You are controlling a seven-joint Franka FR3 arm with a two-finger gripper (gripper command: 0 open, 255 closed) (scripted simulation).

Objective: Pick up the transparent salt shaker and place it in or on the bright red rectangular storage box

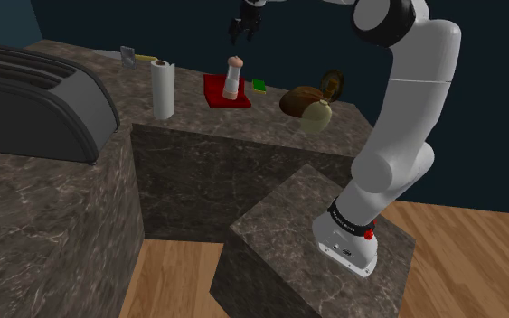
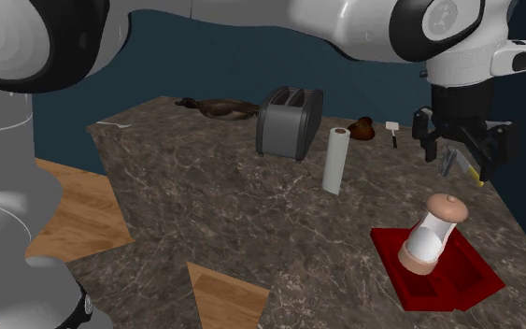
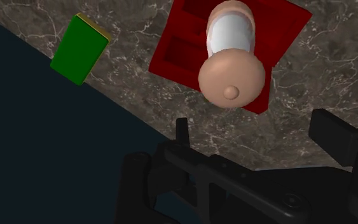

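Shoulder view: the salt shaker (image 1: 234,77) is standing upright on the red box (image 1: 214,92) near the surface's (image 1: 198,135) edge, so it seems placed. Second exterior view: the end effector (image 2: 462,164) is hovering above, released. Wrist view: it is grasping nothing.

The shaker (image 3: 231,63) hides part of the red box (image 3: 177,51), which runs off the wrist view's edge. The shoulder view's left edge cuts the toaster (image 1: 35,99); the small grey thing (image 1: 127,56) behind the paper roll (image 1: 162,88) is perhaps a utensil.
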